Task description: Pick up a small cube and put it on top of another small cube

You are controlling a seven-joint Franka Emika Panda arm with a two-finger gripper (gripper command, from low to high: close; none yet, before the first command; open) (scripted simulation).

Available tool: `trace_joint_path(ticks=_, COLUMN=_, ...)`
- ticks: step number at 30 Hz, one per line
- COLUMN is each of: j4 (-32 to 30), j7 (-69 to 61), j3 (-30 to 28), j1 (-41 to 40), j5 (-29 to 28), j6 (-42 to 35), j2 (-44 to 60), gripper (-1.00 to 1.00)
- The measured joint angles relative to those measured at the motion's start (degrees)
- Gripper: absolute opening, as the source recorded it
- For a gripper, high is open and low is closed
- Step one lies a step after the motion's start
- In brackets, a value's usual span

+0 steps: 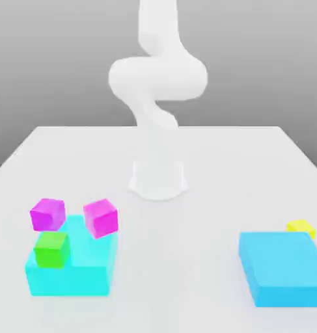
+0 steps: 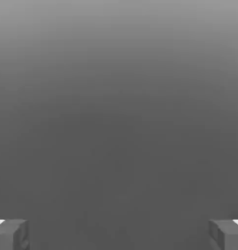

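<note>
One arm point(image 1: 157, 78) sits raised at the table's far middle, gripper point(image 2: 119, 234) spread wide with nothing between its fingers. Likely step: reach for the yellow cube point(image 1: 301, 227). Best descend straight, jaws straddling it, clearing the cyan block point(image 1: 281, 266) it hides behind near the table's front edge, on the exterior view's right. It looks small, bright and flat-faced. The hot-pink cube point(image 1: 100, 217) sits on the other cyan block point(image 1: 73, 266) toward the opposite side.

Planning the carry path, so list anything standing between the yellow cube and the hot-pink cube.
Nothing visible stands on the bare table between them. The yellow cube sits behind the cyan block at the exterior view's right. The hot-pink cube rests on the other cyan block, with a purple cube and green cube beside it.
</note>
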Motion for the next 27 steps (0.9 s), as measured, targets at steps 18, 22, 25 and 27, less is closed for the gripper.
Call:
trace_joint_path(ticks=18, j4=-13.67, j7=33.49, j3=28.46, j1=7.79, j5=-10.87, j6=19.12, j2=37.62, gripper=0.00)
trace_joint_path(ticks=22, j4=-16.58, j7=42.50, j3=29.62, j1=13.47, j5=-15.52, j6=23.07, j2=46.43, gripper=0.00)
trace_joint_path(ticks=25, j4=-17.47, j7=48.28, j3=28.08, j1=17.58, j5=-19.59, j6=26.12, j2=52.31, gripper=0.00)
trace_joint_path(ticks=27, j4=-16.77, j7=51.69, j3=24.43, j1=20.80, j5=-23.64, j6=28.22, j2=55.64, gripper=0.00)
